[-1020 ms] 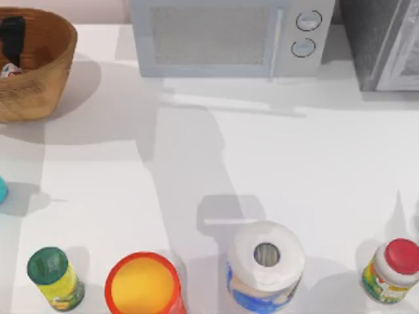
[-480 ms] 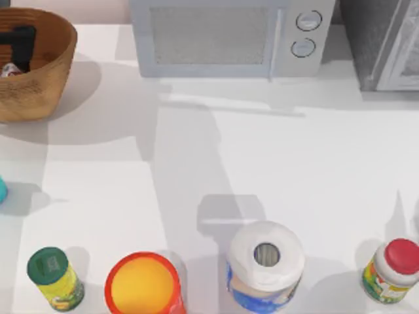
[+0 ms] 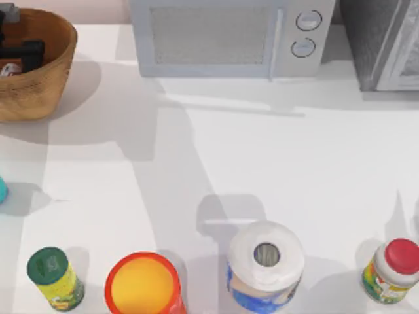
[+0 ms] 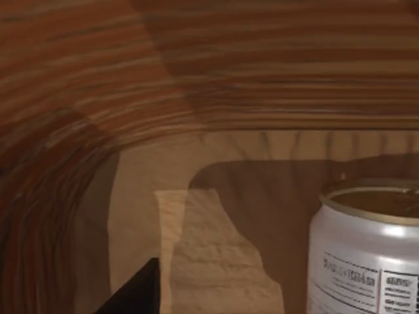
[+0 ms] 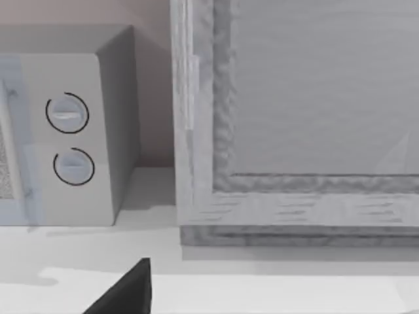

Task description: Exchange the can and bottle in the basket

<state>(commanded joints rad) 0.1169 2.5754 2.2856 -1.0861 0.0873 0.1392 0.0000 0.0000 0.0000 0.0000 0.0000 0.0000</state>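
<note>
1. Rotation is the finding: over the last second our left gripper (image 3: 23,49), inside the basket (image 3: 55,72) at the table's far left corner, has turned from lengthwise to crosswise in the top view.
2. Jaw state: we cannot tell whether its fingers are apart or together; the left wrist view shows only one dark finger edge (image 4: 134,291).
3. The can (image 4: 366,252) stands upright on the basket floor, close beside the gripper and not yet held; the top view shows it at (image 3: 8,68).
4. We judge the wrist is aligning for a grasp on the can.
5. The green-capped bottle (image 3: 55,278) and red-capped bottle (image 3: 393,269) wait untouched at the near edge.
6. Our right arm sits parked facing the grey cabinet right of the microwave (image 5: 72,131).
</note>
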